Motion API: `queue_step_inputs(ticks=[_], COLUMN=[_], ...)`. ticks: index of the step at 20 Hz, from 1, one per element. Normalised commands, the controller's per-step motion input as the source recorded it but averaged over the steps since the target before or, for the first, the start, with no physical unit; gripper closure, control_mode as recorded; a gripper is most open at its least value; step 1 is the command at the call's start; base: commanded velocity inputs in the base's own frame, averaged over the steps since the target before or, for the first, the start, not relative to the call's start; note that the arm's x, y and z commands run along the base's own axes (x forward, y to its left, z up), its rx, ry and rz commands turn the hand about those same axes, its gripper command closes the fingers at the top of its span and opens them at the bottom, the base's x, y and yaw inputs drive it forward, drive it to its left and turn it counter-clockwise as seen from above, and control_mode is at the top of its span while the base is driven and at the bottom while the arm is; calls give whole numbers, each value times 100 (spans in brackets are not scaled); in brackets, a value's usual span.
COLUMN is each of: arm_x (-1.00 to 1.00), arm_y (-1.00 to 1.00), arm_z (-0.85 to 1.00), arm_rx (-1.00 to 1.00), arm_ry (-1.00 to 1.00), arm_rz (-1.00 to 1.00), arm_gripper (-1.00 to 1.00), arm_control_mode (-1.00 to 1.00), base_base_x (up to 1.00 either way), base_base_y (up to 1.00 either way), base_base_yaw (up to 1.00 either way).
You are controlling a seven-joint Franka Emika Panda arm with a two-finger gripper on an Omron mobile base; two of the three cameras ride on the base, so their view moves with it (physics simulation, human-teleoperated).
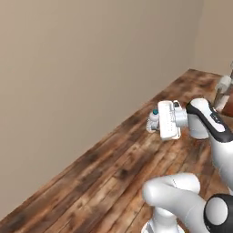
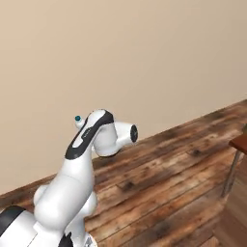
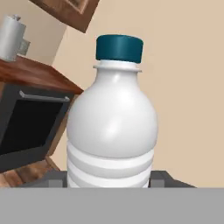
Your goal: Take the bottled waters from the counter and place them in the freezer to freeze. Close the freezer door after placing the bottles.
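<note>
I hold the teal-capped bottle [image 3: 111, 127] upright in my gripper [image 1: 157, 122], fingers closed on its lower body, out over the floor [image 1: 104, 173]. I should keep it level and my grip firm while travelling to the freezer.

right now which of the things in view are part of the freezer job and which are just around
Job:
- teal-capped bottle, held between the tool's fingers
- counter, off to one side in the hand view

Just around:
- black oven front under the counter
- grey canister on the counter
- wooden floor
</note>
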Motion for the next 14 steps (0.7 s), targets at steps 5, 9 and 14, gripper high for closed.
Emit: queue_step_inputs(ticks=[5,9,14], arm_x=[0,0,0], arm_y=[0,0,0], arm_z=[0,0,0], arm_rx=[0,0,0], arm_ry=[0,0,0], arm_rz=[0,0,0], arm_gripper=[100,100,100], arm_control_mode=[100,100,100], base_base_x=[0,0,3], base_base_y=[0,0,-36], base_base_yaw=[-100,-100,-95])
